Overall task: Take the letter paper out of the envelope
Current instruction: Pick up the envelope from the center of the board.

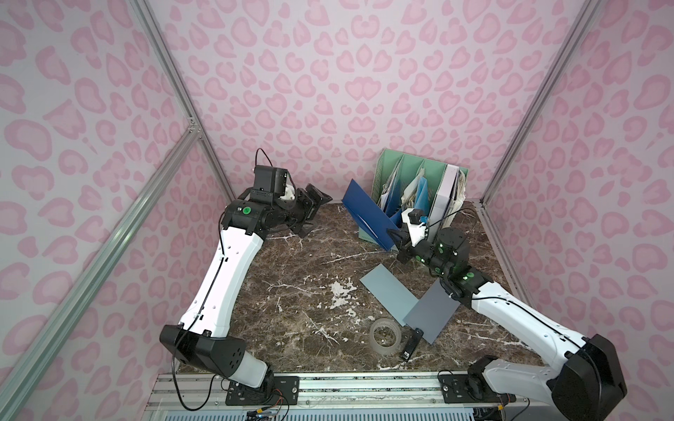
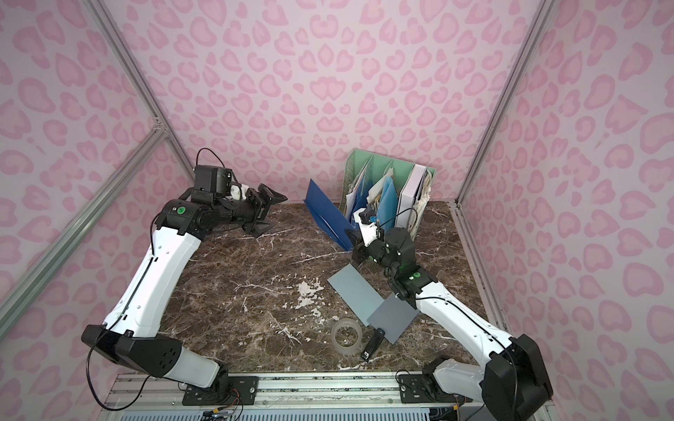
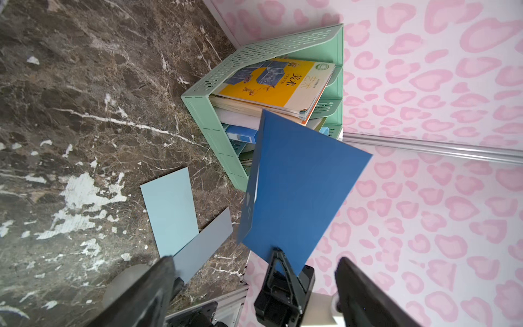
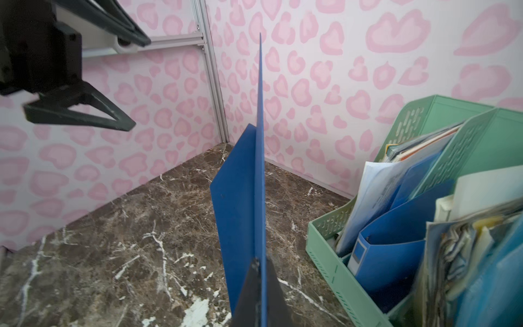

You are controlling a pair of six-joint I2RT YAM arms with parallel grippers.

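A dark blue envelope (image 1: 368, 215) (image 2: 326, 211) stands on edge above the table, in front of the file rack. My right gripper (image 1: 395, 235) (image 4: 259, 263) is shut on its lower corner, and its flap side hangs open (image 4: 235, 198). No letter paper shows at the envelope's edges (image 3: 302, 198). A pale blue sheet (image 1: 386, 291) (image 3: 169, 206) and a grey sheet (image 1: 430, 313) (image 3: 203, 246) lie flat and overlapping by the right arm; I cannot tell whether either is the letter paper. My left gripper (image 1: 313, 215) (image 3: 254, 258) is open and empty, a short way left of the envelope and facing it.
A green file rack (image 1: 386, 164) full of books and folders stands at the back right against the wall. A clear tape roll (image 1: 386, 335) and a black stapler (image 1: 410, 344) lie near the front. Aluminium posts and pink patterned walls close in the marble table (image 1: 291, 291).
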